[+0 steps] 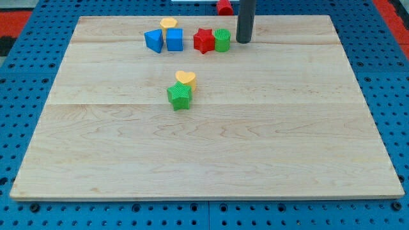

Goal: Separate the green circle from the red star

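Note:
The green circle stands near the view's top, touching the right side of the red star. My tip rests on the board just to the right of the green circle, a small gap between them. The rod rises straight up out of the view's top.
A blue triangle-like block, a blue cube and a yellow block cluster left of the red star. A yellow heart touches a green star mid-board. A red block lies beyond the wooden board's top edge.

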